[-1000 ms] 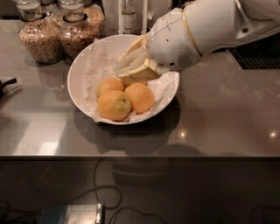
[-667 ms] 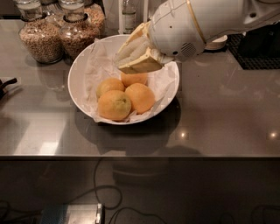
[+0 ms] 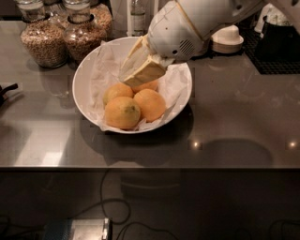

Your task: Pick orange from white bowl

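Gripper: upper centre of frame, over the rear half of the bowl, angled down and to the left from the white arm that enters from the upper right. Its beige tip sits just above the rearmost orange, which it partly hides; contact cannot be judged. Open or closed: cannot tell from this view. Nothing is visibly lifted.

Bowl: centre-left of frame, on the grey counter, lined with crumpled paper.

Contents: four oranges in a tight cluster in the front half of the bowl, all lying on the paper.
- front orange, nearest the lower rim, dark spot on its skin
- right orange, touching the front one
- left orange, behind the front one
- rearmost orange, under the gripper tip, only a sliver showing

Surroundings:
- two grain jars and, upper left, just behind the bowl rim
- bottle, top centre, behind the bowl
- plates topped by a small white upturned dish, upper right, partly hidden by the arm
- dark mat, far upper right
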{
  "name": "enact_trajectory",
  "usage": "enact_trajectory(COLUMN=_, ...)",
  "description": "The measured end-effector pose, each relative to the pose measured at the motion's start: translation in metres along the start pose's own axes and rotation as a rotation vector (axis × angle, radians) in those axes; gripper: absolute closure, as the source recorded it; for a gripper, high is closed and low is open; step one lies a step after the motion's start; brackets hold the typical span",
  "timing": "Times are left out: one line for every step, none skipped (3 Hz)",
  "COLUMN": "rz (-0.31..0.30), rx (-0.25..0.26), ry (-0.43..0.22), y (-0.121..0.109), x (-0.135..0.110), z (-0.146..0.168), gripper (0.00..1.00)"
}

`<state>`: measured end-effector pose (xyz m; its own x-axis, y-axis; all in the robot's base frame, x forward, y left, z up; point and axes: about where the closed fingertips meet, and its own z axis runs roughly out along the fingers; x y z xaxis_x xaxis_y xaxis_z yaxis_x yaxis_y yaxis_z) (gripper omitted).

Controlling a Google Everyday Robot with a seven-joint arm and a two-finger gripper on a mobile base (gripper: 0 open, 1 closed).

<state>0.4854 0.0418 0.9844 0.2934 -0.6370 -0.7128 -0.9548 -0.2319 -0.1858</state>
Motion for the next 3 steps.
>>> enact_trajectory(rz=0.038, rx=-0.077, ry=0.012, y=-0.001, x=0.012, z=0.018, gripper=0.34)
enact_trajectory(rz=0.066, rx=-0.109, ry=0.034, y=-0.001, x=0.022, z=0.028, gripper=0.11)
enact_trajectory(rz=0.083, rx=-0.115, ry=0.045, y=-0.001, x=0.029, z=0.031, gripper=0.00)
